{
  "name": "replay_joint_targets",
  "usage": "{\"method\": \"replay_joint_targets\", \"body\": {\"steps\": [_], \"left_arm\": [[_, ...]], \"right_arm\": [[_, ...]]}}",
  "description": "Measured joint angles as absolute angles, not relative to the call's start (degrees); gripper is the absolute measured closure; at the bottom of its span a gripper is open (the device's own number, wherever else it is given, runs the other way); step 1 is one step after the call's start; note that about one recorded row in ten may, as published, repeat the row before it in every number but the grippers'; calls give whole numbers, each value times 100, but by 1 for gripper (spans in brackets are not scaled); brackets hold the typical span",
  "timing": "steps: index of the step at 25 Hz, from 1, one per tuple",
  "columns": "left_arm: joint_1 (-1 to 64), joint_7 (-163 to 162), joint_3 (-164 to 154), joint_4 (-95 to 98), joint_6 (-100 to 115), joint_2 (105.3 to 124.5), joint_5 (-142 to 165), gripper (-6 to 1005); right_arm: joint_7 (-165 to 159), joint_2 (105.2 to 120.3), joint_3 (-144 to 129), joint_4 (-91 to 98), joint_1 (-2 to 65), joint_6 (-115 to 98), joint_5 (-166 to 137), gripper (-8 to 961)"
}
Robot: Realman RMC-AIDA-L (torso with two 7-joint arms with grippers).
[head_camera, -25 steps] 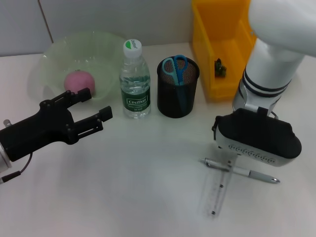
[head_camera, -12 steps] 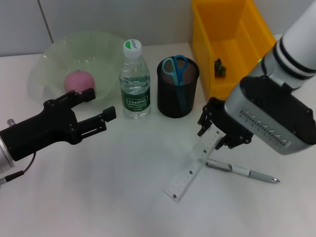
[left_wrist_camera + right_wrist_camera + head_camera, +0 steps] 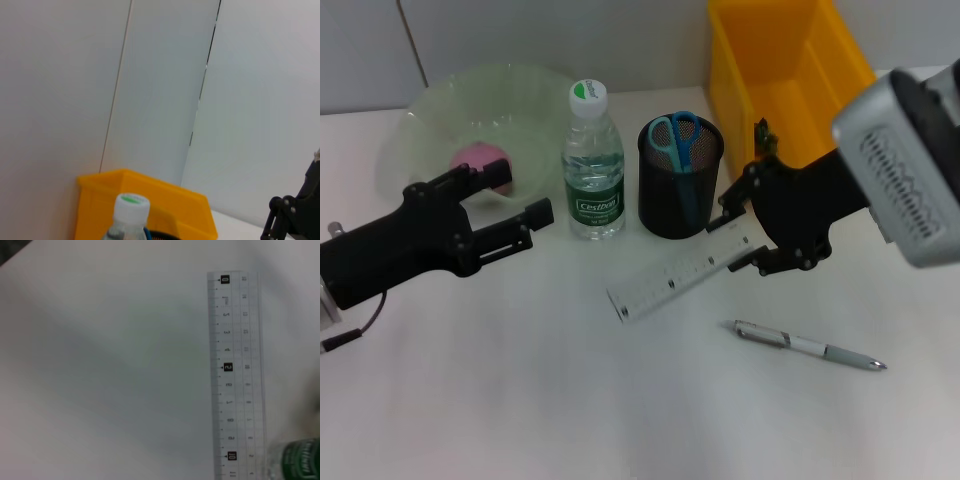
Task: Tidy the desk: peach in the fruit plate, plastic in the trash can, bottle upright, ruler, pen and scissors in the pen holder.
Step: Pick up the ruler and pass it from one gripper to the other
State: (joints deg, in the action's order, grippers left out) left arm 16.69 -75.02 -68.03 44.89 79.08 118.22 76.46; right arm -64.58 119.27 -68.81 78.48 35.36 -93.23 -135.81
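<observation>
Right gripper (image 3: 748, 243): clamps clear ruler (image 3: 675, 278) by one end, lifted for the mesh pen holder (image 3: 680, 190). Left gripper (image 3: 515, 213): open, idle.

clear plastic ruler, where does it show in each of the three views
Head view: the clear plastic ruler is held at one end by the right gripper, slanting out in front of the black mesh pen holder.
Left wrist view: not in it.
Right wrist view: the ruler runs down the picture's right part over the white desk.
Shared landmark: the green-labelled water bottle, seen in the right wrist view near the ruler's end.
</observation>
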Motion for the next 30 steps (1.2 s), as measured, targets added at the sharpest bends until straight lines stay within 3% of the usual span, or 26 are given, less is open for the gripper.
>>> {"method": "replay_joint_targets", "body": {"steps": [20, 30], "left_arm": [[1669, -6647, -6464, 4453, 9068, 11852, 7028, 187], [1733, -5946, -6769, 3570, 9254, 11883, 5941, 187]], "right_arm": [[-7154, 11944, -5905, 6206, 2255, -8222, -10158, 561], [-5684, 11965, -6128, 3717, 2227, -7830, -7907, 560]]}}
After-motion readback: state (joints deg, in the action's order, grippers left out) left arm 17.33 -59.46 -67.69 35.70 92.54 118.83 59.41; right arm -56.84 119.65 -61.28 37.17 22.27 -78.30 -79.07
